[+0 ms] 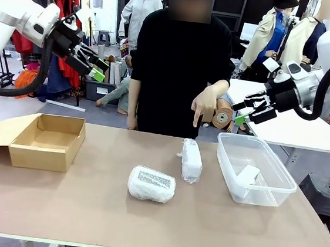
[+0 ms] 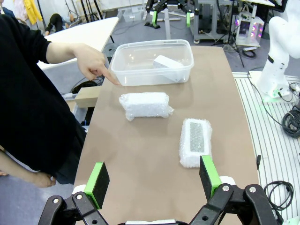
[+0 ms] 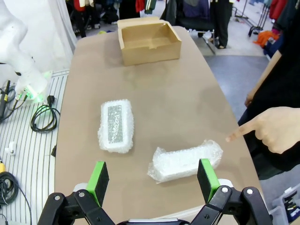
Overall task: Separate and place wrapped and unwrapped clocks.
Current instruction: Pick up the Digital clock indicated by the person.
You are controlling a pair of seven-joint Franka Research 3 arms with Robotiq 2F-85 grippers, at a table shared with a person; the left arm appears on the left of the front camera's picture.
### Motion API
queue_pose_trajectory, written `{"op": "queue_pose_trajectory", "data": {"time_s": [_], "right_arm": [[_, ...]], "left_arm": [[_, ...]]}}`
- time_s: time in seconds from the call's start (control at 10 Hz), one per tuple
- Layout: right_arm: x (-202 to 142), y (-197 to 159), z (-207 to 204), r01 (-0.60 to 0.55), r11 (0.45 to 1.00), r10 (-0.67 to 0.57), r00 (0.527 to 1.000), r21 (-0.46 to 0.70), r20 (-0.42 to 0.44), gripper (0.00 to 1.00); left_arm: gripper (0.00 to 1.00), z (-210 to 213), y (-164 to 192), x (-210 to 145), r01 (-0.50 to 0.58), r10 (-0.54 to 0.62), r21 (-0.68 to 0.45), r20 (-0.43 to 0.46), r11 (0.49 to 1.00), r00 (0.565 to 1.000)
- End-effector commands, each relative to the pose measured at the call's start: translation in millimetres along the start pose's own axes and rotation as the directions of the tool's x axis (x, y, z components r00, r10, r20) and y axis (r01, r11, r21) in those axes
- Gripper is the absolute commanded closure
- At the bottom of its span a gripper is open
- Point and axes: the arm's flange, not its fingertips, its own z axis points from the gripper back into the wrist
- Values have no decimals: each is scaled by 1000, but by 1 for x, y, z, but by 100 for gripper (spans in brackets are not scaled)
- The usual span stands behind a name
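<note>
Well clear of spread left fingers [image 2: 98, 183], grey-faced wrapped clock [image 2: 195, 142].

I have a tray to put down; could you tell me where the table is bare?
Bare: between the cardboard box and the grey-faced bundle, and the near edge. Crowded: the second bundle lies close beside the plastic tub.

Two wrapped clocks [image 1: 151, 184] [image 1: 191, 160], one bare clock [image 1: 247, 174].
</note>
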Motion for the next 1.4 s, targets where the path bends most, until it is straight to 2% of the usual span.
{"op": "queue_pose_trajectory", "data": {"time_s": [0.0,0.4,0.5,0.7,0.8,0.9,1.0,1.3], "right_arm": [[2,-1,-3,5,1000,-5,1000,-18,2,0],[2,-1,-3,5,1000,-5,1000,-18,2,0],[2,-1,-3,5,1000,-5,1000,-18,2,0],[2,-1,-3,5,1000,-5,1000,-18,2,0],[2,-1,-3,5,1000,-5,1000,-18,2,0],[2,-1,-3,5,1000,-5,1000,-18,2,0],[2,-1,-3,5,1000,-5,1000,-18,2,0],[2,-1,-3,5,1000,-5,1000,-18,2,0]], "left_arm": [[0,1,0,1,1,-1,1,3,1000,1000],[0,0,0,0,0,0,0,0,1000,1000],[0,1,-3,15,-47,48,12,-177,999,983],[0,-28,-16,38,-102,99,12,-355,995,930],[0,-44,-26,46,-164,161,30,-423,986,891],[0,-64,-39,54,-214,238,104,-441,971,865],[0,-78,-41,57,-192,248,166,-463,967,851],[0,-127,-53,63,-207,249,147,-394,967,885]]}}
